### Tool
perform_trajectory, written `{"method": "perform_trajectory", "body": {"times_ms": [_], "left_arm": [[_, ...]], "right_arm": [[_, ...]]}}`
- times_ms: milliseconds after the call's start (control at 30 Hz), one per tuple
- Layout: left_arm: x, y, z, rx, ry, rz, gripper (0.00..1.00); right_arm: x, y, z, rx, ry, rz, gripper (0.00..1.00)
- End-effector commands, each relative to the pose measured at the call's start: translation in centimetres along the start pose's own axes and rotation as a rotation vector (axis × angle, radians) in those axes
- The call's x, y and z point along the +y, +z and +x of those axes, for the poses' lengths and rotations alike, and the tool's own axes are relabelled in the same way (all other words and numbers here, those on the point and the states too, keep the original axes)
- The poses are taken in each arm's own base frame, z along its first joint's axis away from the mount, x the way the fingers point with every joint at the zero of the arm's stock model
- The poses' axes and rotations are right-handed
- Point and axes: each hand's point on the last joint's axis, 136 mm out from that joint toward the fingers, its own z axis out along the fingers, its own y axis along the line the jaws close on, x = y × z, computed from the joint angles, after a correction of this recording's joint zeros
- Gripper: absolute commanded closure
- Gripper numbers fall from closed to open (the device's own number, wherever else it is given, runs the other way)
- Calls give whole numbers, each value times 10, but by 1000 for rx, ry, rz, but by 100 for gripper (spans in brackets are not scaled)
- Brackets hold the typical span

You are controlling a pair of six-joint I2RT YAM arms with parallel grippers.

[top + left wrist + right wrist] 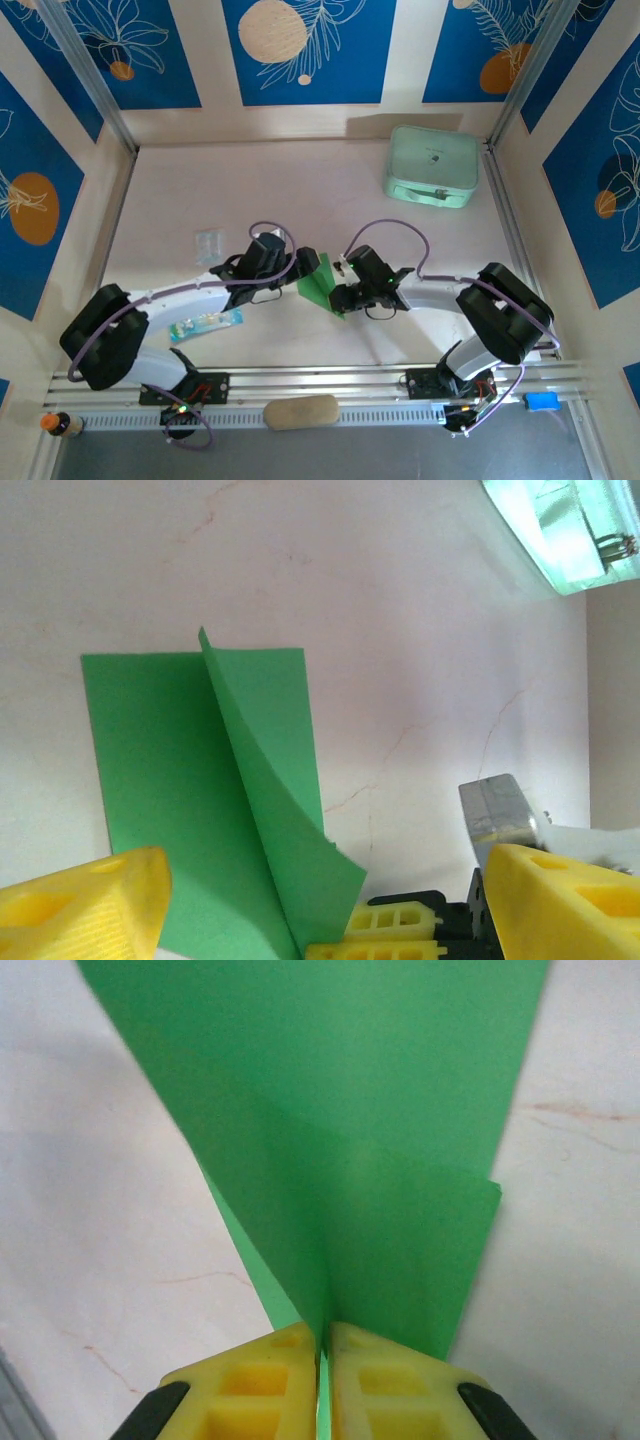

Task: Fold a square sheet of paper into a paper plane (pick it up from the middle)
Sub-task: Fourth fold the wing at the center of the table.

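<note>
The bright green sheet of paper (322, 283) lies mid-table between my two grippers, folded along a centre crease into a rough paper plane shape. My right gripper (341, 292) is shut on it. In the right wrist view its yellow fingers (285, 1375) pinch the crease, and the paper (330, 1110) fans out wide beyond my right gripper (322, 1345). My left gripper (305, 266) stands open at the paper's left side. In the left wrist view its yellow fingers (85, 905) stand wide apart on either side of the paper (170, 780), where one flap curls upward, and they hold nothing.
A pale mint case (432, 165) stands at the back right of the table and shows as the mint case (550, 525) in the left wrist view. A small clear packet (208, 243) and a blue-green wrapper (210, 322) lie on either side of the left arm. A tan pad (300, 411) rests on the front rail.
</note>
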Motion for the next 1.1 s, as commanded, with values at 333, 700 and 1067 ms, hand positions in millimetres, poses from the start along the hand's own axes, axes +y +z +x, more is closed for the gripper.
{"method": "perform_trajectory", "body": {"times_ms": [333,700,1067], "left_arm": [[-1,15,-3,48,-73,24,19],[11,36,7,142,-143,-67,36],[23,36,12,154,-179,-94,83]], "right_arm": [[6,-5,-10,-43,-198,76,91],[18,-13,-7,-97,-319,82,90],[14,-8,1,-118,-442,183,79]]}}
